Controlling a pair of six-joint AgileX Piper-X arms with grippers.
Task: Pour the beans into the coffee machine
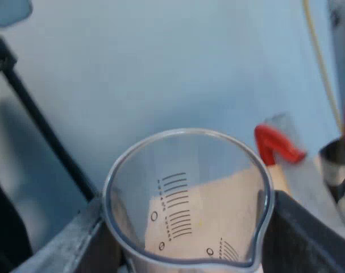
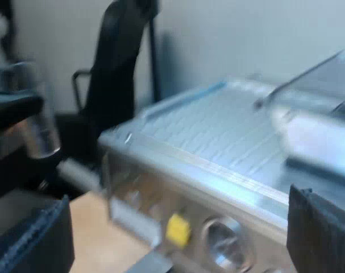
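Between the fingers of my left gripper [image 1: 186, 244], clamped, sits the measuring glass [image 1: 189, 193], seemingly empty; my right gripper [image 2: 178, 244] gapes empty beside the espresso machine [image 2: 217, 142]. Pour seems done; next I'd set the glass down.

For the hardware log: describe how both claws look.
The left claw has two flat, straight-edged fingers, one dark, the other with a grey sheen, either side of the clear plastic measuring glass. The right claw has blocky black fingers with matte, rough faces. No markings on either.
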